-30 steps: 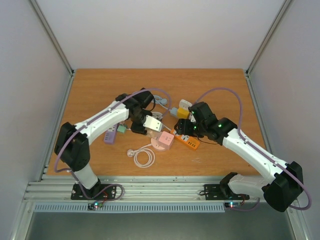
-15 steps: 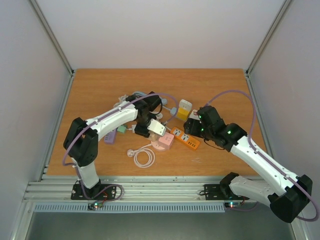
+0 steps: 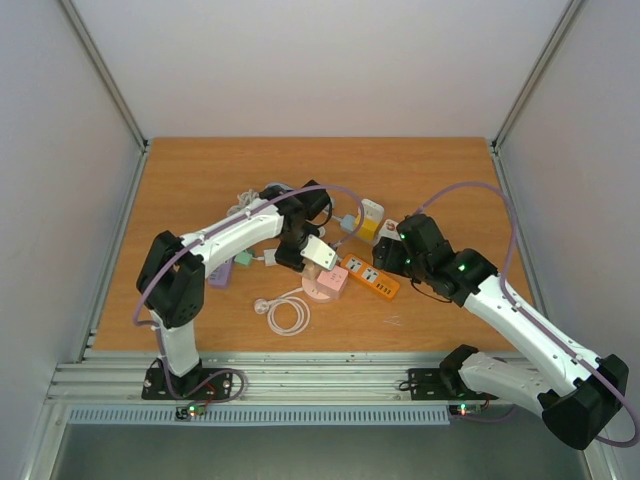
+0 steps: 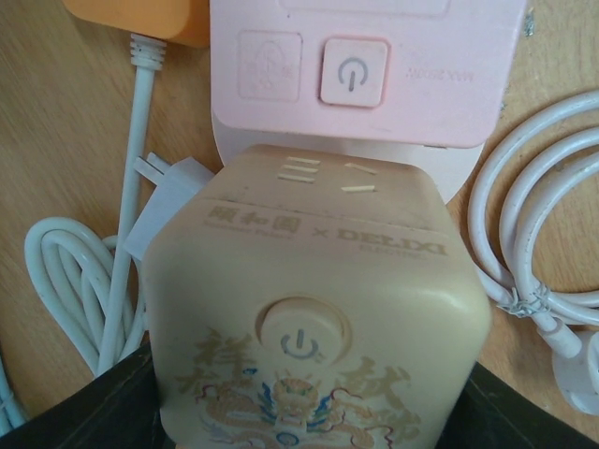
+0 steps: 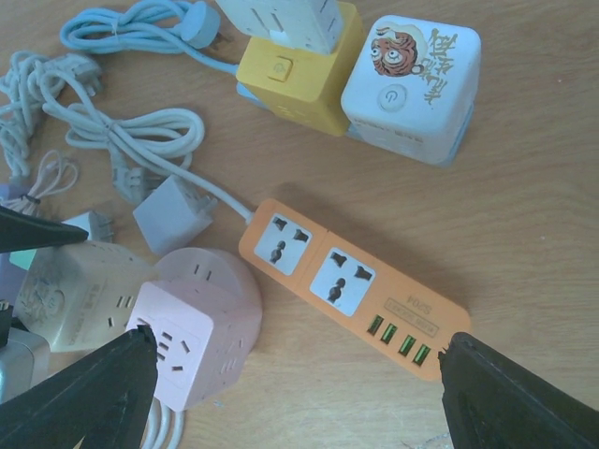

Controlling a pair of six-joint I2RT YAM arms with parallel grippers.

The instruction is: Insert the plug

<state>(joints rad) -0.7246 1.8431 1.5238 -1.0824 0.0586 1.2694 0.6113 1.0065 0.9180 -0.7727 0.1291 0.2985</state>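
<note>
My left gripper (image 3: 298, 248) is shut on a cream cube socket (image 4: 314, 309) with a dragon print and holds it at the far left side of a pink cube socket (image 4: 365, 65). A white plug (image 4: 167, 198) with bare prongs lies on its cable just left of the cream cube. In the right wrist view the pink cube (image 5: 187, 327) sits at the lower left, with the cream cube (image 5: 70, 290) beside it. My right gripper (image 5: 299, 398) is open and empty, hovering above the orange power strip (image 5: 351, 281), whose two sockets are free.
A yellow cube socket (image 5: 299, 79) and a white cube with a tiger print (image 5: 412, 79) stand behind the strip. A grey-white plug block (image 5: 168, 215) joins the strip's cable. Coiled white cable (image 4: 533, 243) and blue cable (image 5: 140, 23) lie around. A purple strip (image 3: 220, 270) lies at the left.
My left gripper has carried the cream cube right, toward the pink cube. My right gripper has drawn back to the right, off the orange strip's left end.
</note>
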